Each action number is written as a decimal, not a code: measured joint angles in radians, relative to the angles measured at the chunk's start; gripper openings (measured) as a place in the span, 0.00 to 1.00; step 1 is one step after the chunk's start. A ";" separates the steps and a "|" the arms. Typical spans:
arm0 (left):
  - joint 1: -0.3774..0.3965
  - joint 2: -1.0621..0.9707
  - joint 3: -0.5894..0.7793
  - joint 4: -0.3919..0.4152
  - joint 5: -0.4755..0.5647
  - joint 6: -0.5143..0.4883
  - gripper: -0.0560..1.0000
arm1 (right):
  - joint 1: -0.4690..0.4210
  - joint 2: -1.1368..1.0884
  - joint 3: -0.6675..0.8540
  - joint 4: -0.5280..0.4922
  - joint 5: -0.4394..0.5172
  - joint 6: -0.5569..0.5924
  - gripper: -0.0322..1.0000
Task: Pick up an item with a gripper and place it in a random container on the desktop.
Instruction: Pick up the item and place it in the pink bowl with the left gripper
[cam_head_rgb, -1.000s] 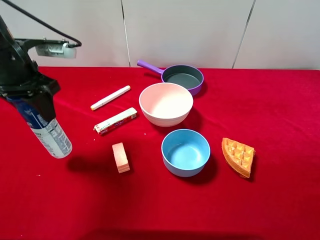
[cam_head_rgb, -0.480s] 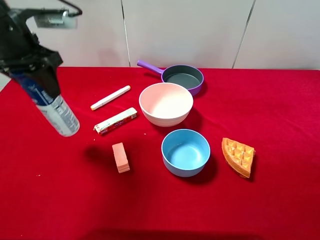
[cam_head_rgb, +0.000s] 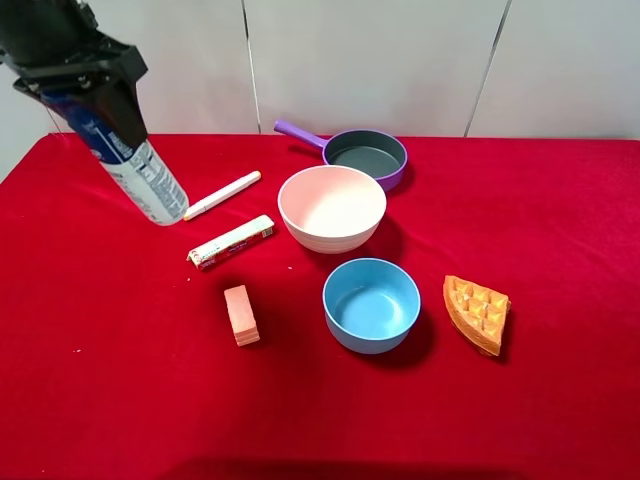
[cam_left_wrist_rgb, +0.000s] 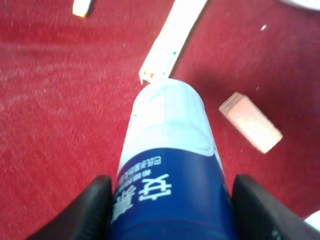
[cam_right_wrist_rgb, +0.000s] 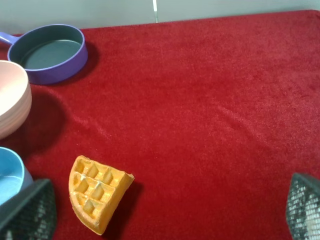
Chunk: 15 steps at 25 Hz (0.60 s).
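Note:
The item, a tall bottle (cam_head_rgb: 148, 178) with a white-and-blue label, hangs tilted in the air over the back left of the red desktop (cam_head_rgb: 560, 220). My left gripper (cam_head_rgb: 85, 85) is shut on its upper part, which hides the cap. The left wrist view shows the bottle (cam_left_wrist_rgb: 167, 145) held between both fingers (cam_left_wrist_rgb: 92, 210). The container, a wide pale pink bowl (cam_head_rgb: 330, 236), stands in the middle, to the right of the bottle. My right gripper (cam_right_wrist_rgb: 165, 210) is open above the desktop's right part with nothing between its fingers; it is out of the high view.
A white marker (cam_head_rgb: 220, 195), a wrapped bar (cam_head_rgb: 232, 241) and a pink block (cam_head_rgb: 241, 314) lie between the bottle and the bowls. A light-blue bowl (cam_head_rgb: 345, 322) stands in front of the pink one, a purple-handled pan (cam_head_rgb: 368, 155) behind it, and a waffle piece (cam_head_rgb: 477, 312) to the right.
My left gripper has lifted the bottle higher and carried it right and toward the back. Nothing else has moved.

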 joint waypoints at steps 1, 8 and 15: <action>-0.002 0.001 -0.007 -0.004 0.001 0.000 0.54 | 0.000 0.000 0.000 0.000 0.000 0.000 0.70; -0.052 0.030 -0.089 -0.006 0.001 0.000 0.54 | 0.000 0.000 0.000 0.000 0.000 0.000 0.70; -0.132 0.156 -0.228 -0.006 0.002 0.000 0.54 | 0.000 0.000 0.000 0.000 0.000 0.000 0.70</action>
